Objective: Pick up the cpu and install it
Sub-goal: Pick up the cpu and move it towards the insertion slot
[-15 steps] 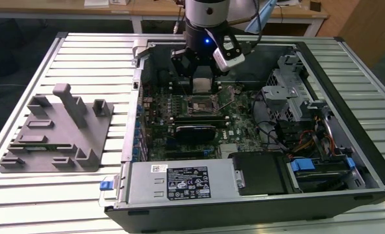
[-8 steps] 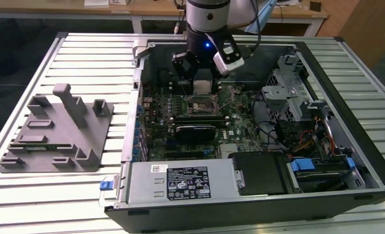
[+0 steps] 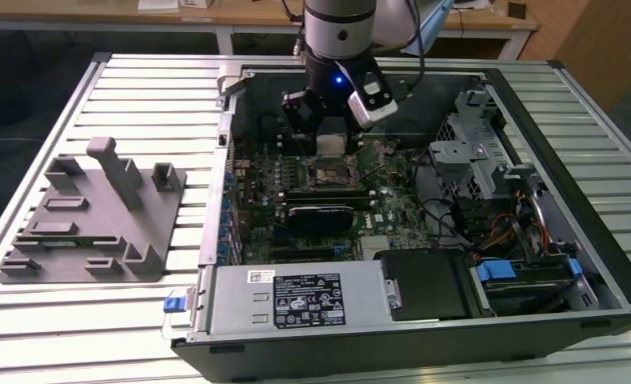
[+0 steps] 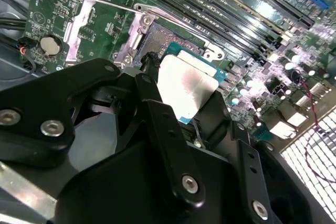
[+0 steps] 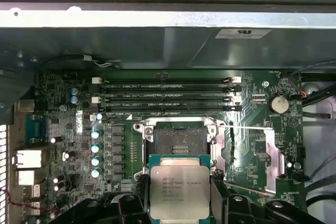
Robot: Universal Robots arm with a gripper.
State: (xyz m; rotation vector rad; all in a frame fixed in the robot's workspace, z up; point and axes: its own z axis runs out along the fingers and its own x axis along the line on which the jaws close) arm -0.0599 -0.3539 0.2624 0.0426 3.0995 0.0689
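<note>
The cpu [image 5: 179, 190], a flat square chip with a pale metal top and a thin green edge, sits between the black fingers [image 5: 140, 188] of my gripper [image 5: 179, 195], which is shut on its two sides. It hangs just above the motherboard, close beside the open socket [image 5: 179, 140], whose metal load plate [image 5: 251, 156] is swung aside. In the second wrist view the cpu [image 4: 186, 85] is level over the edge of the socket [image 4: 157, 40]. The exterior view has my gripper [image 3: 333, 148] with the cpu [image 3: 333, 144] over the socket [image 3: 331, 170] inside the open computer case.
Memory slots [image 5: 168, 95] run along the socket's far side. In the case are a power supply [image 3: 293, 300], a drive cage [image 3: 475, 152] and loose cables [image 3: 497, 232]. A grey moulded fixture [image 3: 91, 216] lies on the slatted table at the exterior view's left.
</note>
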